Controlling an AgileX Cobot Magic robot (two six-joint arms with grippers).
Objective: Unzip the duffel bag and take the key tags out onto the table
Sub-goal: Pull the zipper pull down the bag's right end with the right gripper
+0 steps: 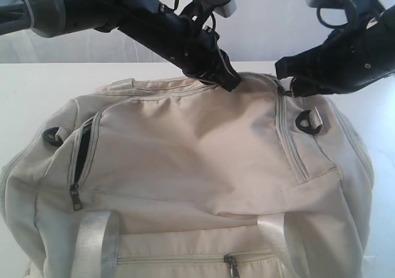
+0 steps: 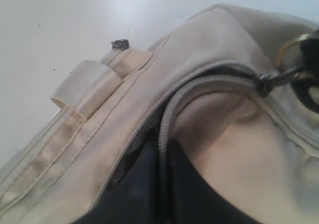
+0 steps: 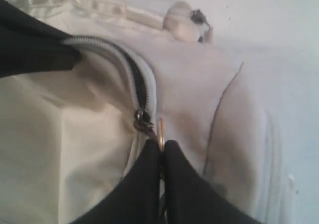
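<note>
The cream duffel bag (image 1: 197, 167) fills most of the exterior view and lies on the white table (image 1: 31, 86). At the bag's far top edge my left gripper (image 1: 229, 81) is shut on the zipper's edge (image 2: 163, 134), beside a narrow dark gap where the zip has parted. Just to its right, my right gripper (image 1: 285, 83) is shut on the metal pull ring (image 3: 160, 130) of the zipper slider (image 3: 143, 120). In the left wrist view the slider (image 2: 264, 82) sits at the end of the opened stretch. The key tags are hidden.
The main zip (image 1: 83, 148) at the bag's left end stands partly open. Black D-rings (image 1: 307, 122) sit at both ends. Pale webbing handles (image 1: 92, 241) and a front pocket zip pull (image 1: 231, 265) lie near the front. Bare table (image 2: 50, 25) lies behind the bag.
</note>
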